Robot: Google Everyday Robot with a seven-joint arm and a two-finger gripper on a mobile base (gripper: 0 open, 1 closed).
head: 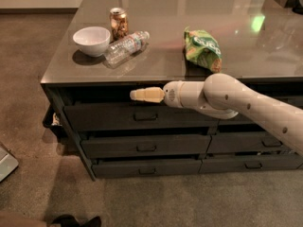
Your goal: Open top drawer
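Note:
The top drawer (104, 117) is the wide dark grey panel just under the counter's edge on the left stack, with a small loop handle (146, 117) at its centre. A dark gap runs between its top edge and the countertop. My gripper (142, 95), cream-tipped on a white arm coming in from the right, points left in front of that gap. It sits just above the handle and holds nothing that I can see.
On the countertop (189, 13) are a white bowl (92, 40), a can (119, 23), a lying plastic bottle (125, 46) and a green snack bag (202, 48). Two shallower drawers (147, 147) sit below, more to the right (255, 143). A bare concrete floor lies in front.

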